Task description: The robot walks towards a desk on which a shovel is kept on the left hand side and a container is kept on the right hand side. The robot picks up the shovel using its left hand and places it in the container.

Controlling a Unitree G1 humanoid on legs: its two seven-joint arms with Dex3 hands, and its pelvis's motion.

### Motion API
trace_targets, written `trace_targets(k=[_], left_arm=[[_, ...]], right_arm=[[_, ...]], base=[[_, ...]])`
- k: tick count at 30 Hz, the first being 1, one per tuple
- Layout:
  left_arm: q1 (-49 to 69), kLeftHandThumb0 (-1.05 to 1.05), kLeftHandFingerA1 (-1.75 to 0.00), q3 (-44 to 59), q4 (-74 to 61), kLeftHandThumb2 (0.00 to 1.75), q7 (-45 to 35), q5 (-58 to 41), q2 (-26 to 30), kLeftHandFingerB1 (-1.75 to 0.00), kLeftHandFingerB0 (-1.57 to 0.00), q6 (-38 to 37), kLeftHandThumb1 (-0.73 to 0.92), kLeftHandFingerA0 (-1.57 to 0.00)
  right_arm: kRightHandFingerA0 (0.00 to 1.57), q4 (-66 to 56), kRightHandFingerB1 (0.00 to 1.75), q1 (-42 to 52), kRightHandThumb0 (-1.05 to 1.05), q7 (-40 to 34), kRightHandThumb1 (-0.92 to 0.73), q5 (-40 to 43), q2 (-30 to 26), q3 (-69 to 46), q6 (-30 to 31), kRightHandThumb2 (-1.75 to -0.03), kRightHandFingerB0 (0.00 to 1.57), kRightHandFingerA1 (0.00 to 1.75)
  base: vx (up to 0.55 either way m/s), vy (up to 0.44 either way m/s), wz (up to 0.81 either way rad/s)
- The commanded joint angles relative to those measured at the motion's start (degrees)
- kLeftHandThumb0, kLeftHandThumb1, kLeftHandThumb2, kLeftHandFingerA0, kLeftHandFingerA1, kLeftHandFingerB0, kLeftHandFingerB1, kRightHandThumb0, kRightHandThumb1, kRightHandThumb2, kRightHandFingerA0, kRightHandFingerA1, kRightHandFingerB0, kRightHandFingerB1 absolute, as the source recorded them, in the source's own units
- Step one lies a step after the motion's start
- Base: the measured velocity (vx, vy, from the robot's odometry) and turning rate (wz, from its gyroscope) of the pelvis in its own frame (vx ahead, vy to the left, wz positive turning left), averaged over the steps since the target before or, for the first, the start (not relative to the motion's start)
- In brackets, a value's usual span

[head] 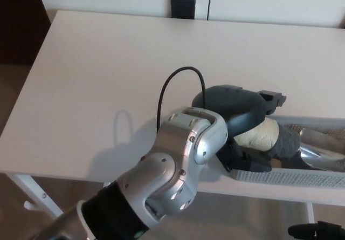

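At about four o'clock on the white worktop (108, 73), the left robot hand (242, 127) has opened around the cream handle of the shovel, which lies in the grey container (291, 176); drawing the hand away would suit best.

White desk (97, 78), dark square object (183, 7) behind it, possibly a chair back

Shovel (318, 145) blade and container (302, 176) cut off at right edge; handle partly hidden under left hand (240, 124).
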Motion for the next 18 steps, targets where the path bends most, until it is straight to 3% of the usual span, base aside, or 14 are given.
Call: trace_targets(k=[1, 2, 3, 8, 12, 13, 14, 15, 16, 18], left_arm=[[0.0, -1.03, 0.0, 1.3, -2.9, 0.94, -2.9, 0.3, 1.5, -0.1, 0.0, 1.2, 0.52, 0.0], [0.5, -1.05, 0.0, 1.8, -4.2, 0.63, -2.2, 0.3, 1.9, -0.17, 0.0, 0.6, 0.68, 0.0], [0.8, -1.05, -0.01, 3.3, -7.5, 1.04, -2.8, -0.1, 2.8, -0.06, 0.0, 0.4, 0.58, 0.0], [2.3, -1.05, 0.0, 7.6, -20.0, 1.04, -3.1, -1.9, 6.0, -0.06, 0.0, -3.0, 0.55, 0.0], [6.7, -0.92, 0.0, 12.5, -31.9, 0.99, -2.9, -8.1, 5.7, -0.2, 0.0, -5.1, 0.48, 0.0], [8.2, -1.05, -0.17, 15.1, -36.6, 0.62, -4.6, -12.6, 5.4, -0.34, 0.0, -5.6, 0.66, 0.0], [9.4, -0.92, 0.0, 17.1, -42.5, 0.99, -8.0, -16.0, 5.1, -0.32, -0.05, -2.8, 0.53, -0.08], [10.6, -0.85, -0.09, 19.5, -45.8, 0.95, -9.9, -20.4, 4.3, -0.44, 0.0, -1.7, 0.47, -0.03], [11.6, -0.99, -0.32, 24.4, -50.0, 0.92, -13.9, -28.2, 2.6, -0.47, -0.13, 1.5, 0.54, -0.08], [14.9, -0.91, -0.42, 32.8, -54.3, 0.88, -19.6, -42.1, -1.8, -0.45, -0.27, 6.9, 0.49, -0.13]], right_arm=[[0.78, 0.6, 0.48, -0.2, -0.27, 0.3, -0.54, -0.2, -0.9, 0.0, -0.3, -0.55, 0.57, 0.55], [0.79, 0.4, 0.48, -0.1, -0.27, 0.1, -0.55, -0.4, -1.0, 0.1, -0.1, -0.55, 0.59, 0.55], [0.79, 0.4, 0.48, -0.1, -0.27, 0.2, -0.55, -0.3, -0.9, 0.0, -0.3, -0.55, 0.6, 0.55], [0.76, 0.5, 0.48, 0.4, -0.26, -0.4, -0.54, -0.6, -0.6, 0.2, -0.1, -0.55, 0.59, 0.55], [0.77, -0.1, 0.48, 0.6, -0.27, -0.6, -0.54, -1.1, -0.6, 0.7, 0.1, -0.55, 0.6, 0.55], [0.77, 0.0, 0.48, 0.4, -0.26, -0.4, -0.55, -1.1, -0.8, 0.7, -0.2, -0.55, 0.59, 0.55], [0.74, 0.3, 0.48, 0.8, -0.28, 0.4, -0.55, -1.1, -1.3, 0.9, -0.9, -0.56, 0.57, 0.55], [0.74, 0.3, 0.48, 1.0, -0.31, 0.3, -0.53, -1.2, -1.4, 1.0, -0.8, -0.55, 0.56, 0.56], [0.8, 1.0, 0.49, 0.4, -0.32, -1.4, -0.51, -1.5, -0.6, 0.7, 0.0, -0.55, 0.61, 0.57], [0.77, 1.4, 0.48, 0.5, -0.28, -0.8, -0.53, -2.4, -1.5, 1.5, -0.7, -0.55, 0.58, 0.57]], base=[[0.0, 0.0, 0.0], [0.0, 0.0, 0.0], [0.0, 0.0, 0.0], [0.0, 0.0, 0.0], [0.0, 0.0, 0.0], [0.0, 0.0, 0.0], [0.0, 0.0, 0.0], [0.0, 0.0, 0.0], [0.0, 0.0, 0.0], [0.0, 0.0, 0.0]])
